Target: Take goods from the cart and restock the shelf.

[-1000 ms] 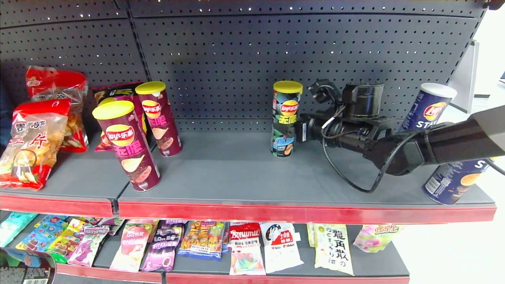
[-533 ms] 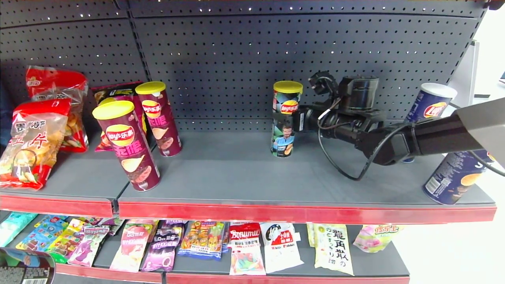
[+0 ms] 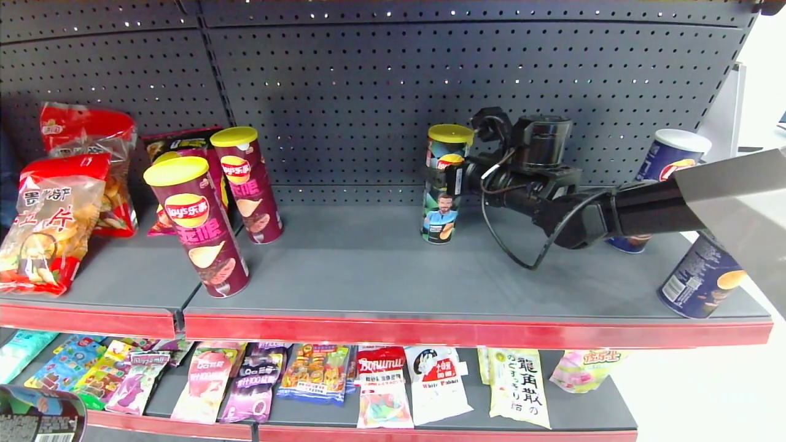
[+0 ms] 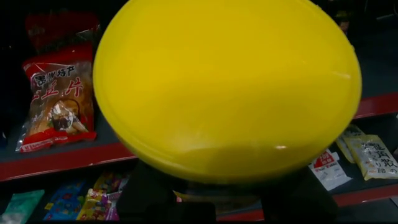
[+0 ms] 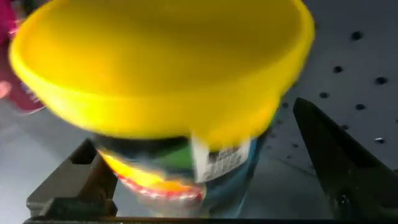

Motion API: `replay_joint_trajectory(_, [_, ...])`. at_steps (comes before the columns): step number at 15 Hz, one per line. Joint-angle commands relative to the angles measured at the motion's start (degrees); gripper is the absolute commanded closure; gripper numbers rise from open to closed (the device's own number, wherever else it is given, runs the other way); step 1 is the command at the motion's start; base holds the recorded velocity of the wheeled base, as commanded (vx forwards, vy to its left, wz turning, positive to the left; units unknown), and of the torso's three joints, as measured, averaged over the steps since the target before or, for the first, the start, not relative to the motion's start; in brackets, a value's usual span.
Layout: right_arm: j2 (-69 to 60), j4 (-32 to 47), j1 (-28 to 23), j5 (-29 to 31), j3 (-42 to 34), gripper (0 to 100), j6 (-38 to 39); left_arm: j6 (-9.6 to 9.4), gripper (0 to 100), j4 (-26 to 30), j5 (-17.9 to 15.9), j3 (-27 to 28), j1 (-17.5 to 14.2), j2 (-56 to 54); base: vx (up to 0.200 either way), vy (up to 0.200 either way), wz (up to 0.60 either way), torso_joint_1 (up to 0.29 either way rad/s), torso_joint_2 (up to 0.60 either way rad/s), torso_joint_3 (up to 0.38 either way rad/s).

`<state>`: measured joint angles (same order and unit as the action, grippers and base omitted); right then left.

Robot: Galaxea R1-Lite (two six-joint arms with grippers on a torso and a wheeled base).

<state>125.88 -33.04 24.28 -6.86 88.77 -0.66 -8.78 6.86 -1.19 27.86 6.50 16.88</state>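
Noting risk: my right tool (image 3: 443, 178), jaws open and straddling the yellow-lidded can (image 3: 439, 215) just under its lid, could snag that rim and topple it on the shelf (image 3: 368, 270).

The right arm (image 3: 645, 205) half-hides a blue can (image 3: 675, 150) — another can (image 3: 37, 417) is cut off at the corner.
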Motion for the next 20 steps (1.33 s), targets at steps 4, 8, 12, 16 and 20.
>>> replay_joint_trajectory(4, [0.86,-0.01,1.64,2.56,0.70,100,0.04,-0.01,100,0.08,0.05,-0.08,0.01,-0.18,0.000,0.000,0.00,0.000,0.00,0.000])
replay_joint_trajectory(8, [-0.90,-0.01,4.19,4.31,-1.32,100,0.04,-0.01,100,0.08,0.05,-0.08,0.01,-0.54,0.000,0.000,0.00,0.000,0.00,0.000])
replay_joint_trajectory(12, [-10.83,0.43,8.32,8.45,-12.57,100,-0.40,-0.01,100,-0.01,0.05,0.62,0.01,-0.45,0.000,0.000,0.00,0.000,0.00,0.000])
replay_joint_trajectory(16, [-20.41,0.17,11.49,9.76,-23.21,100,-0.48,-0.01,100,-0.01,-0.04,1.15,0.01,-0.18,0.000,0.000,0.00,0.000,0.00,0.000])
replay_joint_trajectory(20, [-24.10,-3.35,11.75,11.26,-32.79,100,-1.71,-0.01,100,-0.01,-0.12,1.32,0.01,-0.01,0.000,0.000,0.00,0.000,0.00,0.000])
